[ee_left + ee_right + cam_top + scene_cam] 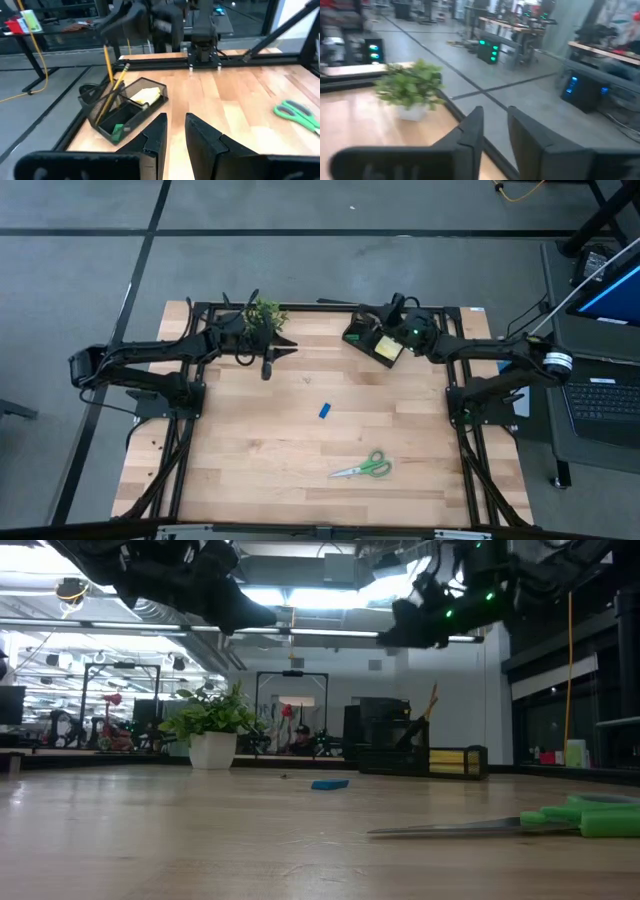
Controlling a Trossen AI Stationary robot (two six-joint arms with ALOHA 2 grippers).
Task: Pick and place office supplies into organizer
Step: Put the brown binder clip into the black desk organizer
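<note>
The black mesh organizer (375, 342) stands near the table's far edge. In the left wrist view the organizer (131, 109) has two pencils (111, 85) leaning in its upright compartment, and the yellow sticky-note pad (147, 95) and a green eraser (117, 131) lying in its tray. The blue eraser (325, 411) lies flat mid-table. The green-handled scissors (365, 468) lie flat toward the near edge. My right gripper (380, 315) hovers open and empty above the organizer. My left gripper (268, 368) hangs open and empty beside the potted plant. No pens show.
The potted plant (262, 315) stands at the far edge, left of the organizer and close to my left gripper. Black frame rails (320, 307) run along the table's far side. Bare wood lies between the blue eraser and the scissors.
</note>
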